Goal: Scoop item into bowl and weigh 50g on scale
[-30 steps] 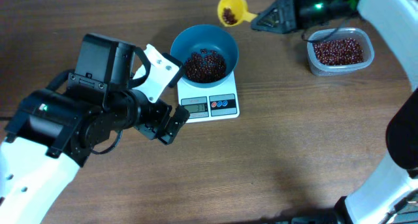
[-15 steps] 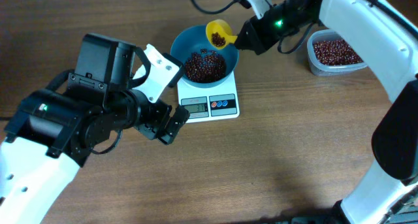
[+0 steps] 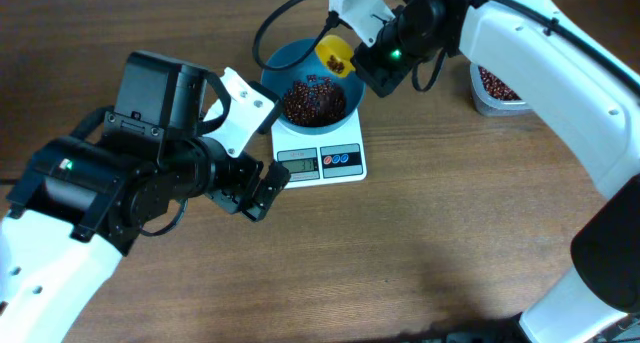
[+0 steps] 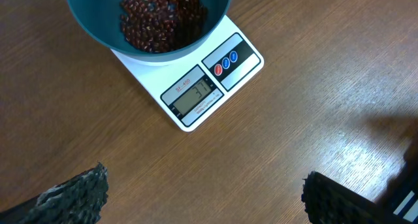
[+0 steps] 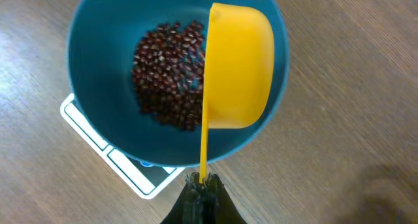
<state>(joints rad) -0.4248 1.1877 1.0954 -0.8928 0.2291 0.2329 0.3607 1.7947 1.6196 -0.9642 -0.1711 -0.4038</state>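
**Stock of the table: scoop tipped over the bowl**

Overhead view.
- We list the teal bowl (image 3: 272, 71) at upper centre, seated on the back part of the white scale (image 3: 352, 170). A heap of dark red-brown beans (image 3: 312, 101) lies in it.
- The scale's display (image 3: 298, 161) and buttons (image 3: 340, 159) face the lower edge of the frame. We read the digits as 37.
- The yellow scoop (image 3: 335, 55) hangs over the bowl's upper right rim, with a few beans showing in it. The right gripper (image 3: 362, 67) is clenched on its handle.
- A clear tub (image 3: 492, 86) of beans sits at upper right, mostly hidden by the right arm.
- The left gripper (image 3: 256, 191) hovers left of the scale, apart from it, over the wooden table (image 3: 440, 243).

Left wrist view.
- Bowl (image 4: 91, 18) with beans (image 4: 157, 21) at top centre; scale (image 4: 245, 70) below it.
- The display (image 4: 194, 96) shows dim digits we make out as 37.
- The left gripper (image 4: 204, 181) is spread wide: one finger at lower left (image 4: 78, 198), the other at lower right, nothing between them.

Right wrist view.
- The bowl (image 5: 85, 61) fills the upper frame, with the beans (image 5: 168, 77) left of centre.
- The scoop (image 5: 240, 67) is turned on its side over the bowl's right half. Its handle runs straight down, edge-on.
- The right gripper (image 5: 201, 188) pinches the handle at bottom centre.
- A corner of the scale (image 5: 121, 162) shows at lower left.
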